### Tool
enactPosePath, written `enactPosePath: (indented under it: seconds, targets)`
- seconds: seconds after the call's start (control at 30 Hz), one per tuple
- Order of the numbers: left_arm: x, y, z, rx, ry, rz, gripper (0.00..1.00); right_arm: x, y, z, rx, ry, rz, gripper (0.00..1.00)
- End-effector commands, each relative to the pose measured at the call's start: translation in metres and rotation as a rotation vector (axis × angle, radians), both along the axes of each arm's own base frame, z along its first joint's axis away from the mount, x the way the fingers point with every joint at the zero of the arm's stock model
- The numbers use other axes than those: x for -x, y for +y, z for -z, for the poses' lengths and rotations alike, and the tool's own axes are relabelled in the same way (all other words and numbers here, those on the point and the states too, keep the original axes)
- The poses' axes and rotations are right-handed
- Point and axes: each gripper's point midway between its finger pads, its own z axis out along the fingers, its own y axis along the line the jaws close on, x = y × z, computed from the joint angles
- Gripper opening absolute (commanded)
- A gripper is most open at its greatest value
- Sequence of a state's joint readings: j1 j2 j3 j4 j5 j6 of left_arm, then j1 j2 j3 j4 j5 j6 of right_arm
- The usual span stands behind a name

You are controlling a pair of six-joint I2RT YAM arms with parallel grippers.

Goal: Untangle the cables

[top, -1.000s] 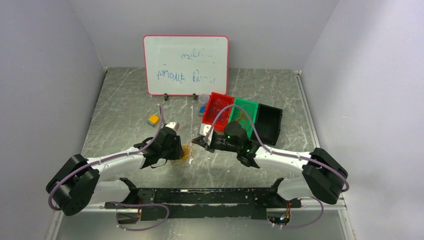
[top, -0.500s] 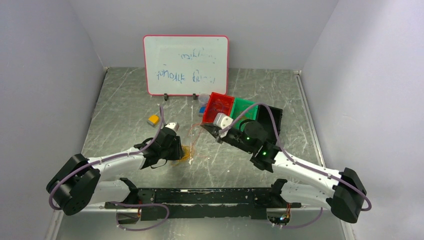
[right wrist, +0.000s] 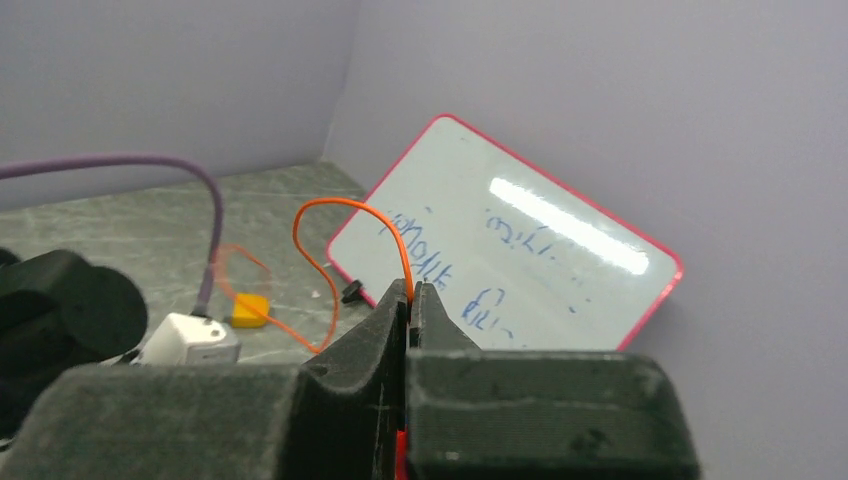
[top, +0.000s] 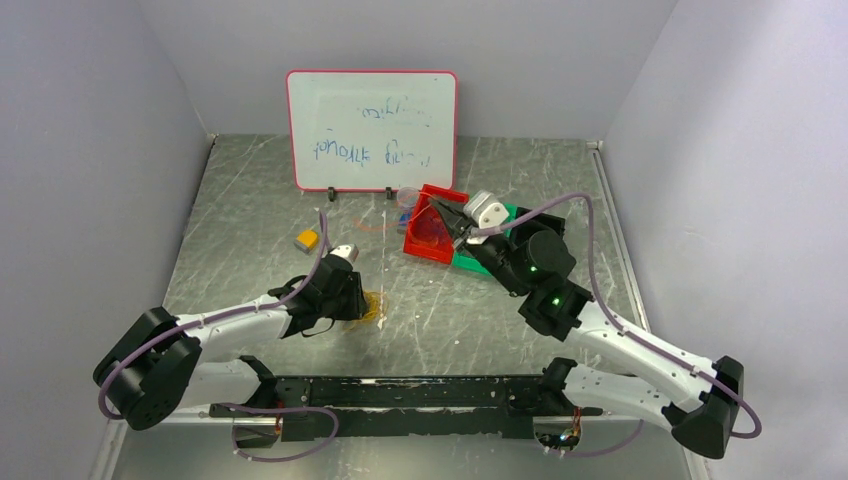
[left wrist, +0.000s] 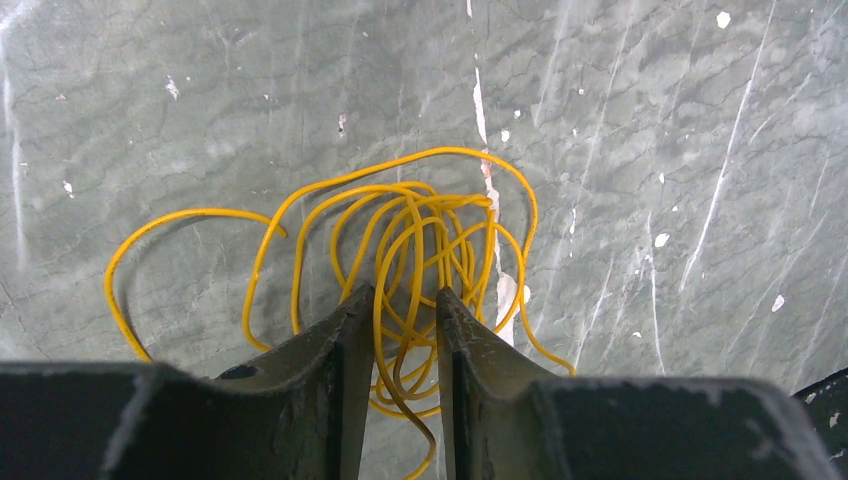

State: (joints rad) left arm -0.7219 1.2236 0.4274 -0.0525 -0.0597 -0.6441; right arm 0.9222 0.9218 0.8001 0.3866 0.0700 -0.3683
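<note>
Two grippers work well apart on the table (top: 250, 200). The right gripper (right wrist: 410, 290) has its jaws pressed together on an orange cable (right wrist: 340, 203), pinching it right at the fingertips. From there the wire rises, arcs over to the left and drops towards the table, ending in a blurred loop lower down. In the top view this right gripper (top: 443, 212) is raised over the red bin (top: 425, 245), with a green bin (top: 465, 262) just beside it on the right, and the orange cable (top: 370, 228) shows only as a faint arc left of the bins. Behind it a whiteboard (right wrist: 510, 250) with blue writing stands against the back wall.

The left gripper (left wrist: 400, 300) is low over the table, its jaws standing a narrow gap apart. Several strands of a yellow cable (left wrist: 400, 200) run through that gap, with table surface visible between them, so the fingers do not appear to squeeze it. The rest of this yellow cable lies as a loose, loopy tangle on the table just ahead of the fingertips. From above, the left gripper (top: 360, 303) sits at the edge of that tangle (top: 373, 306), and a small yellow block (top: 307, 240) lies farther back to the left.
</note>
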Motion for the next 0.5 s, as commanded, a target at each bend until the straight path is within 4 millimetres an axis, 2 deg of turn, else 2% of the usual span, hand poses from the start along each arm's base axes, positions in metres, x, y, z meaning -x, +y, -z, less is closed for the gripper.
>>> enactPosePath:
  seconds: [0.0, 0.2, 0.47]
  targets:
    - [0.005, -0.001, 0.006, 0.007, 0.017, 0.015, 0.34, -0.014, -0.028, -0.027, -0.023, -0.027, 0.161, 0.00]
    - [0.005, 0.000, 0.006, 0.002, 0.011, 0.012, 0.35, -0.037, -0.047, -0.010, 0.041, 0.063, 0.340, 0.00]
    - [0.003, 0.000, 0.003, 0.001, 0.003, 0.016, 0.35, -0.050, -0.068, 0.003, 0.031, 0.164, 0.474, 0.00]
